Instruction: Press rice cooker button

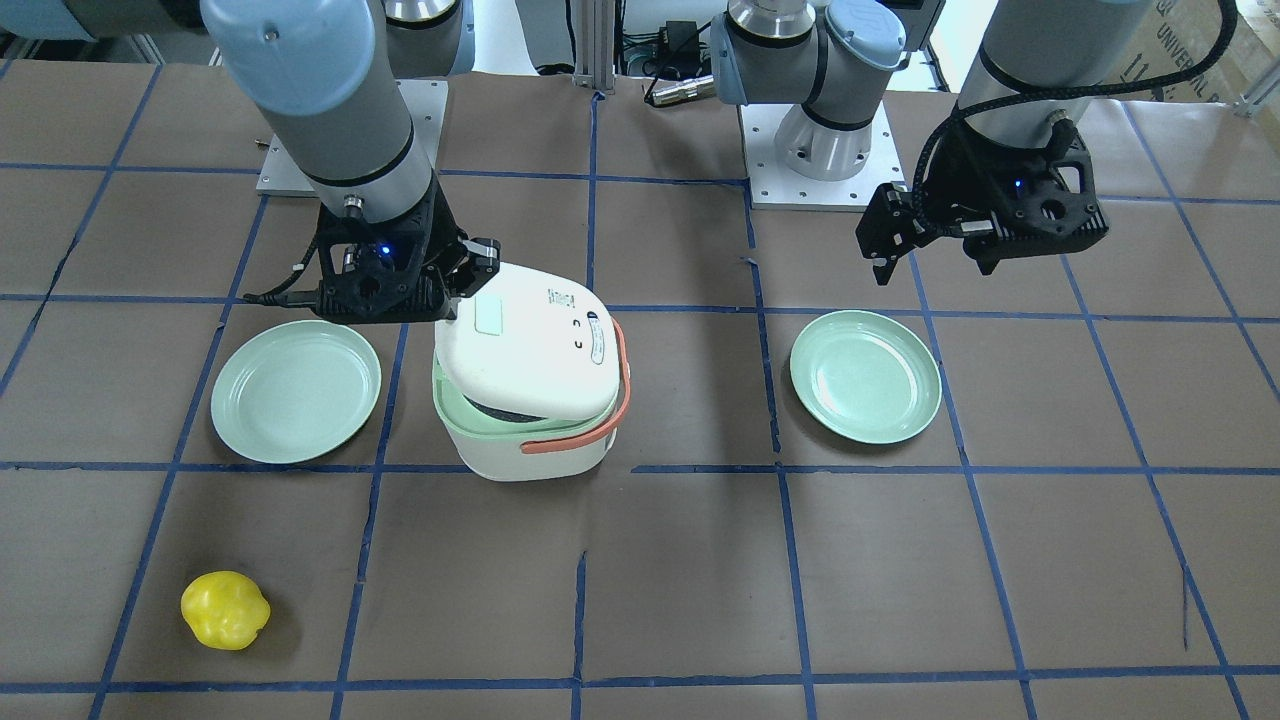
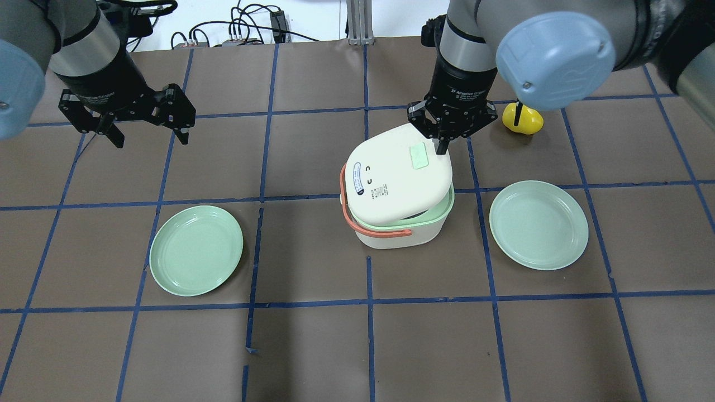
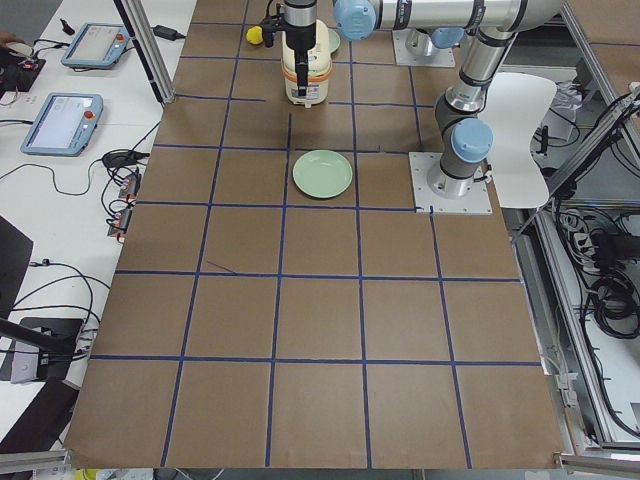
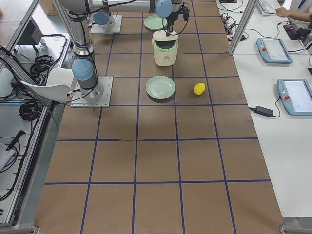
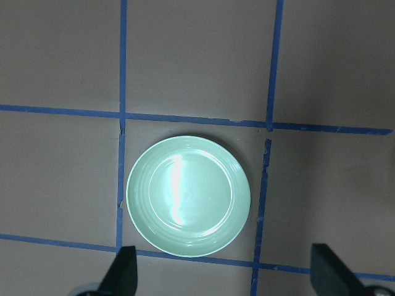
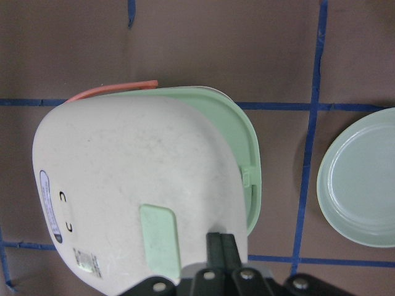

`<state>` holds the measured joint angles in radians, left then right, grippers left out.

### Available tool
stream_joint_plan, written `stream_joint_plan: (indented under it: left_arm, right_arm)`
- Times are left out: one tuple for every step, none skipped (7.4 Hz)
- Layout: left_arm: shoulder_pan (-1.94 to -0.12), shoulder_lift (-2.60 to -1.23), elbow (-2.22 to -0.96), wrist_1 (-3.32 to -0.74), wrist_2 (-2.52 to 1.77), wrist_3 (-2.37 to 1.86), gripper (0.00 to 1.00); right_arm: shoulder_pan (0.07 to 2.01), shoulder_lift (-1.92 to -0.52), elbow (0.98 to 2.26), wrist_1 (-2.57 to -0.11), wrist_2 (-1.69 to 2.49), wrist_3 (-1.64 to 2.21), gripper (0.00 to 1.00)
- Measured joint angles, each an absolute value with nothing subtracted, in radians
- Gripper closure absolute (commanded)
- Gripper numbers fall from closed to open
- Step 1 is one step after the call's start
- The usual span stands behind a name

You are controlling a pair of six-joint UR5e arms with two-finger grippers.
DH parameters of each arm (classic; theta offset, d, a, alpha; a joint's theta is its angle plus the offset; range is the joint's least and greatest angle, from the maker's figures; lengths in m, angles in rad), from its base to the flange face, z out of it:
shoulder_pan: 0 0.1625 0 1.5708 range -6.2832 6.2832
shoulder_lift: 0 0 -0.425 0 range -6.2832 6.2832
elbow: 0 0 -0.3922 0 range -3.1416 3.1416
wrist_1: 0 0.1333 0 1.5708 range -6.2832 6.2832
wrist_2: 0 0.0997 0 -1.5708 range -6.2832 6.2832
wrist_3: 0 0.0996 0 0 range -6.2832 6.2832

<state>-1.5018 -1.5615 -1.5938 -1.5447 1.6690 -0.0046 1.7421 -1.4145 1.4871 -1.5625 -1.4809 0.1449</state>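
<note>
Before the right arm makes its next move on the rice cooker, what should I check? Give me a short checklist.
1. Right gripper shut for poking: ok, its fingers are together in the wrist view.
2. Fingertips over the green button: not ok, they sit beside it at the lid's edge.
3. Lid seated flat on the rice cooker: not ok, it is tilted and the green rim shows.
4. Fingertips touching the lid: cannot tell.
5. Left gripper out of the way: ok, it is open and well apart from the cooker.
6. Nearby plate apart from the cooker: ok.
</note>
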Motion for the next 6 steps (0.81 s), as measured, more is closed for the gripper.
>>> stream_joint_plan:
  left_arm:
    - [-1.502,-1.562,-1.594,-1.545,1.669,-0.005,0.0]
    - [-1.502,-1.562,-1.594,-1.545,1.669,-0.005,0.0]
    - [-1.502,-1.562,-1.594,-1.545,1.669,-0.005,0.0]
    - [-1.502,-1.562,-1.594,-1.545,1.669,-0.005,0.0]
    - [-1.502,-1.562,-1.594,-1.545,1.669,-0.005,0.0]
    - [-1.502,-1.562,-1.594,-1.545,1.669,-0.005,0.0]
  right_arm:
    - [1.726,-1.419,1.453,-1.523,-1.482,0.143,0.0]
    - [1.701,-1.418,1.433,-1.504,-1.483,0.137,0.0]
    - [1.67,-1.419,1.425,-1.493,-1.49,0.123,0.0]
    - [1.638,-1.421,1.422,-1.488,-1.512,0.094,0.0]
    - [1.616,-1.422,1.423,-1.488,-1.533,0.071,0.0]
    - [1.605,-1.423,1.423,-1.492,-1.543,0.061,0.0]
